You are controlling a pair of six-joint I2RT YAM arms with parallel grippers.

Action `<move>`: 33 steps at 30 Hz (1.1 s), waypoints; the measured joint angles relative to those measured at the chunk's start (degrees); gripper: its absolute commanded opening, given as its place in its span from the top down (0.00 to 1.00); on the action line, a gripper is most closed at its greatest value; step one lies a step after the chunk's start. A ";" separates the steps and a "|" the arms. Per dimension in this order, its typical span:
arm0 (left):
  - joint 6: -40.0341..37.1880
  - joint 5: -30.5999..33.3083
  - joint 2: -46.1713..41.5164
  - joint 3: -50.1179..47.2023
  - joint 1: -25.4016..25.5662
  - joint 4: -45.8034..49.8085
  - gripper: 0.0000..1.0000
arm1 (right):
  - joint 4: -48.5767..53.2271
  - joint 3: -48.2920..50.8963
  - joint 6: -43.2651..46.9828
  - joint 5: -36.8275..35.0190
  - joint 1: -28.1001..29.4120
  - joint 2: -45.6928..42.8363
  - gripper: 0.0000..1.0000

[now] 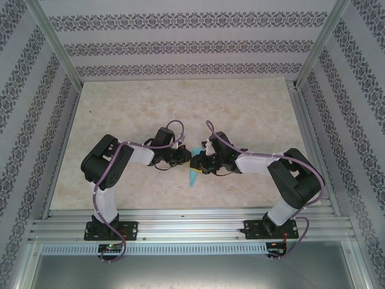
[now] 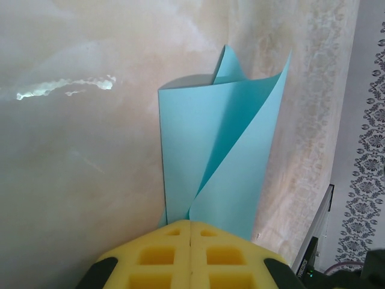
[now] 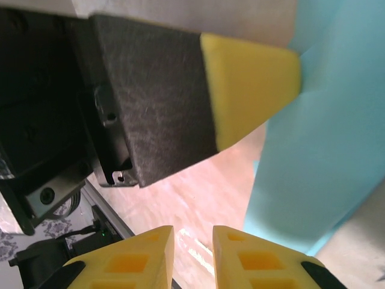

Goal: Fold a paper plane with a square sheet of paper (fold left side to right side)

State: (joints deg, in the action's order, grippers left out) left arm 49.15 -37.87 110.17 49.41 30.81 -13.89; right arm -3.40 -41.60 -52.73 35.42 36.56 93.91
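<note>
While left gripper [image 2: 190,232] pinches paper [image 2: 210,150], layers curl

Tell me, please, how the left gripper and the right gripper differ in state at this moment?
The left gripper has its jaws pressed together, while the right gripper has its jaws apart, with the table showing between them. The left gripper pinches the square sheet of paper by its lower edge, whereas the right gripper holds nothing and the sheet hangs off to one side of it. Both are yellow-tipped and sit close together above the table's middle.
</note>
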 measured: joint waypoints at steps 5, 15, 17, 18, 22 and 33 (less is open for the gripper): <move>-0.02 0.00 0.00 0.00 0.00 0.00 1.00 | -0.04 0.00 -0.37 -0.26 2.03 1.33 0.76; -0.66 -0.04 0.00 0.00 0.00 0.00 1.00 | 5.66 -2.43 0.31 -1.99 3.85 2.49 0.75; -0.68 -0.07 0.00 0.00 0.00 0.00 1.00 | 7.43 -2.84 0.74 -2.62 3.85 2.49 0.74; -0.70 -0.04 0.00 0.00 0.00 0.00 1.00 | 8.11 -2.89 0.96 -2.89 3.85 2.49 0.74; -0.83 -0.04 0.00 0.00 0.00 0.00 1.00 | 9.90 -2.89 1.44 -3.56 3.96 2.49 0.74; -0.85 -0.39 0.20 -0.02 0.00 -0.20 1.00 | 9.90 -2.91 1.44 -3.96 4.70 3.48 0.75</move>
State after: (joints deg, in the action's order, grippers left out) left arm 48.29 -38.26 110.37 49.39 30.81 -14.09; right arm 6.50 -44.51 -51.29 31.46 41.25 97.38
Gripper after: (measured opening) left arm 0.058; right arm 0.254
